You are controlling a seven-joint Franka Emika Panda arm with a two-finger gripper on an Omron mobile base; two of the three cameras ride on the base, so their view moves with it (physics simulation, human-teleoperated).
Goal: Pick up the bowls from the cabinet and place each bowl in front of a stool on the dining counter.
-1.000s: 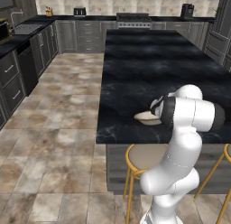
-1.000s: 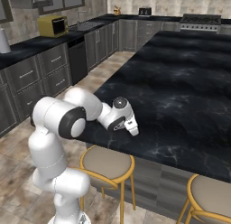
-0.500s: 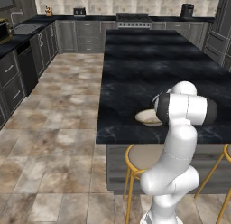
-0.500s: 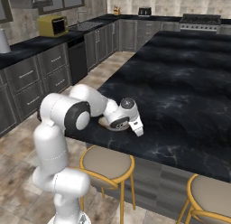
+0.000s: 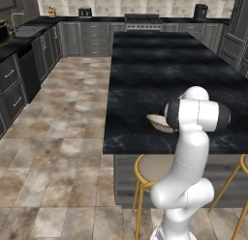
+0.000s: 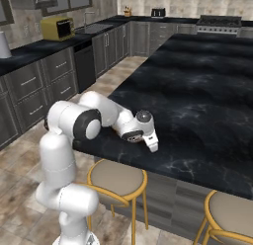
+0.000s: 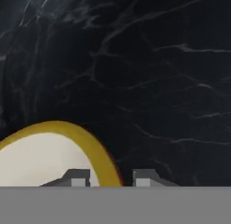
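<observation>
Hand view, lower left: shallow cream ceramic bowl with gold-orange rim (image 7: pixel 49 153) lies tilted on the long black marble table with white veins (image 7: pixel 149 69). Bottom centre: claw (image 7: pixel 111 178) straddles the rim, one fingertip (image 7: pixel 76 178) over the cream inside, the other outside over the table; narrow gap, jaws not pressed on the rim, nothing lifted. Left base view, centre: bowl (image 5: pixel 158 122) near the table's front edge (image 5: pixel 145 65), partly behind the white arm; round tan-seat stool with gold rim (image 5: pixel 151 169) just below. Right base view, centre: claw (image 6: pixel 151 142) low over the table (image 6: pixel 207 91), stool (image 6: pixel 116 177) beneath the edge, second stool (image 6: pixel 232 217) lower right.
</observation>
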